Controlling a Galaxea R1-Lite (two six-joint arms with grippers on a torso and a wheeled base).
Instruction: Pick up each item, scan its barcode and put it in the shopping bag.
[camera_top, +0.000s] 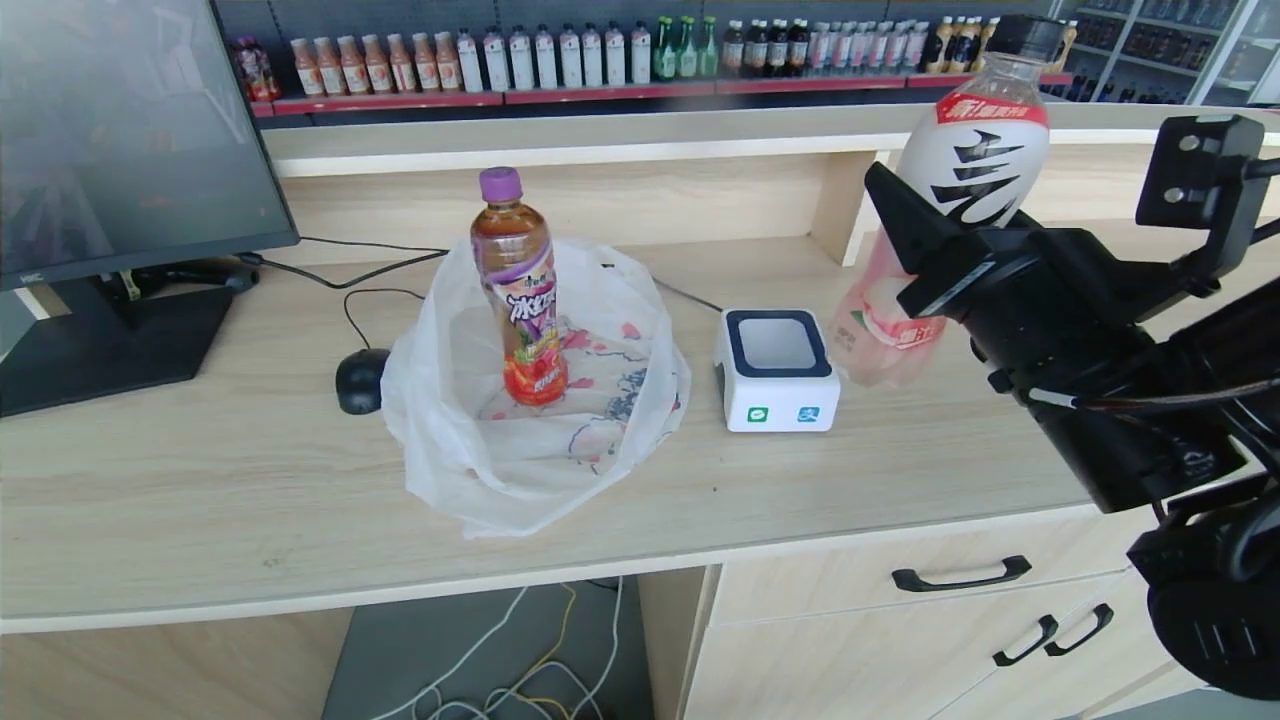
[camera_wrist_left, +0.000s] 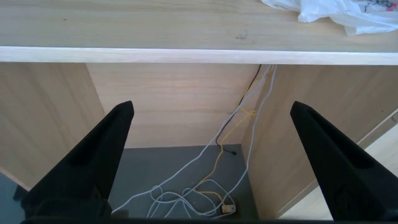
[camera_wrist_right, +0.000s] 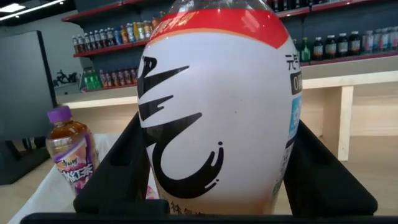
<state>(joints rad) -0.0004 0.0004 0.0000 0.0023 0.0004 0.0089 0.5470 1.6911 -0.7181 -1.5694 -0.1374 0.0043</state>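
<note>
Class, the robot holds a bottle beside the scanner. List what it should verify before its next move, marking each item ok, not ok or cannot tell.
1. Right gripper shut on the white bottle: ok.
2. Barcode of that bottle turned toward the scanner: cannot tell.
3. Scanner window uncovered: ok.
4. Shopping bag mouth open: ok.
5. Room in the bag beside the purple-capped bottle: ok.
6. Left gripper open, low by the counter edge, out of the path: ok.
</note>
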